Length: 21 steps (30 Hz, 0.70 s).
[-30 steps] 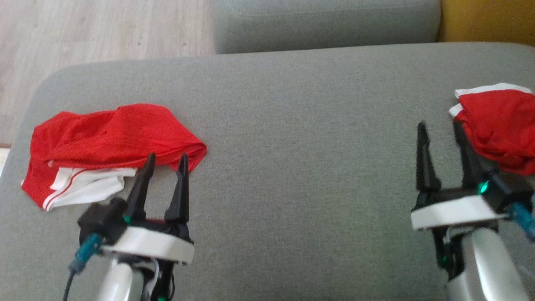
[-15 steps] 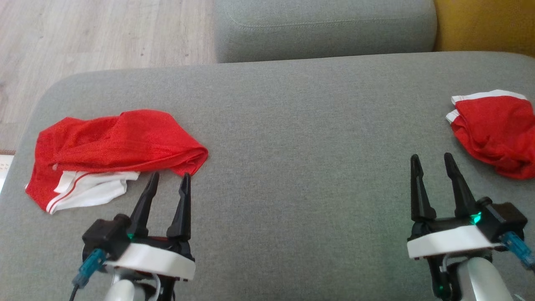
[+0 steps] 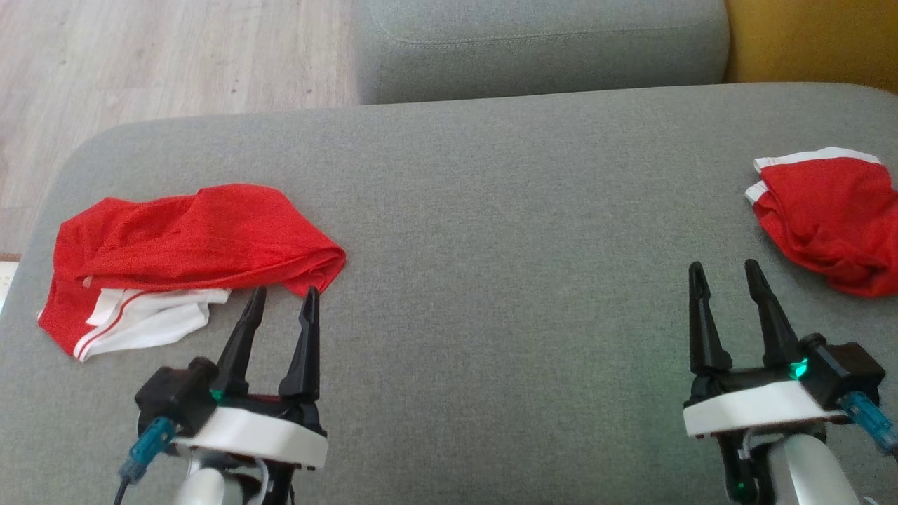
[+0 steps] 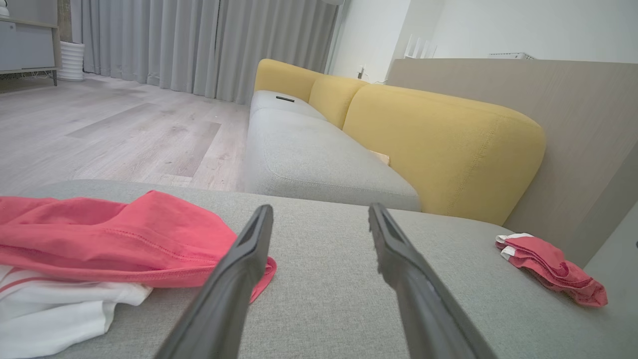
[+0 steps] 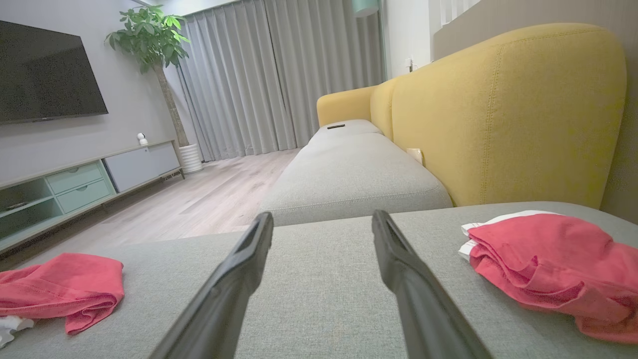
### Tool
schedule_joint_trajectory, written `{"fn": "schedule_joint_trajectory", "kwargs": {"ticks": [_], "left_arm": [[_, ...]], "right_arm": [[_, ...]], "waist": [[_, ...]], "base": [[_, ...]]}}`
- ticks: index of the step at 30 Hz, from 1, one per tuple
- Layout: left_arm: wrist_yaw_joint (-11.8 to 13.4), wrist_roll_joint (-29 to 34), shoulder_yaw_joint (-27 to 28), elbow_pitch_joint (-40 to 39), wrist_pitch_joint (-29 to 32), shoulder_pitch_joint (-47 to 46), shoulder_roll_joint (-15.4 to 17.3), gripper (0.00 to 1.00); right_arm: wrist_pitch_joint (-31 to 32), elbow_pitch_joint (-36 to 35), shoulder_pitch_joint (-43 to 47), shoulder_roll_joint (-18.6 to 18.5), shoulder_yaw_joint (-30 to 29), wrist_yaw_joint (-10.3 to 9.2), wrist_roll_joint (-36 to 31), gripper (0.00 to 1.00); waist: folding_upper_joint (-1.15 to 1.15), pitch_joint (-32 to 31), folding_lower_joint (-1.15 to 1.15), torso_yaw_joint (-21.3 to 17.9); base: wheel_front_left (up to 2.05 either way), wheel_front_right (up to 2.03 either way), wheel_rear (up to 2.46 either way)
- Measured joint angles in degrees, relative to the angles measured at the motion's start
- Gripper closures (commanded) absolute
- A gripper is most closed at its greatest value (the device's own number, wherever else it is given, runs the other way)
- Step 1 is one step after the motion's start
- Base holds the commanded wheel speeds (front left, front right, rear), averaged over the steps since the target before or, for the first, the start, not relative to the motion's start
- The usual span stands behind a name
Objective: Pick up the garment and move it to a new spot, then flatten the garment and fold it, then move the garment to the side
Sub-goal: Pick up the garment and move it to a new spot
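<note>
A crumpled red garment point(image 3: 189, 242) with a white striped part lies at the left of the grey cushion point(image 3: 491, 231). My left gripper point(image 3: 286, 291) stands open just short of its near edge, nothing between the fingers; the left wrist view has the red garment point(image 4: 124, 234) left of the left gripper point(image 4: 320, 207). A second red garment point(image 3: 828, 217), folded with white trim, rests at the right edge. My right gripper point(image 3: 723, 265) is open, left of it and apart from it. In the right wrist view, the folded garment point(image 5: 548, 264) lies right of the right gripper point(image 5: 322, 214).
Beyond the cushion is another grey seat point(image 3: 540, 49) with a yellow backrest point(image 5: 498, 114). Wooden floor point(image 3: 168, 56) lies past the cushion's far left edge. A TV stand point(image 5: 84, 179) and a plant point(image 5: 154, 40) stand across the room.
My right gripper has drawn back from the folded garment toward me and away from its edge. My left gripper pulled back slightly from the crumpled garment. The head view shifted a little.
</note>
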Motion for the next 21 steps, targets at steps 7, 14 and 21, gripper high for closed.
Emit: {"fn": "schedule_joint_trajectory", "kwargs": {"ticks": [7,14,21], "left_arm": [[0.0,0.0,-0.07,0.02,0.0,-0.01,0.0,0.0],[0.04,0.01,0.01,0.51,0.0,-0.04,0.0,0.0],[0.14,0.05,1.08,0.65,0.0,-0.14,-0.01,0.0]], "right_arm": [[0.0,0.05,0.01,0.0,-0.01,0.0,0.01,0.0],[0.0,0.58,0.14,0.0,1.05,0.0,0.1,0.0],[0.0,1.26,0.15,0.01,3.41,0.0,0.56,0.0]], "waist": [[0.0,-0.15,0.0,0.22],[0.0,-0.11,0.0,2.14],[0.0,-0.1,0.0,6.2]], "base": [[0.0,0.0,0.0],[0.0,0.0,0.0],[0.0,0.0,0.0]]}}
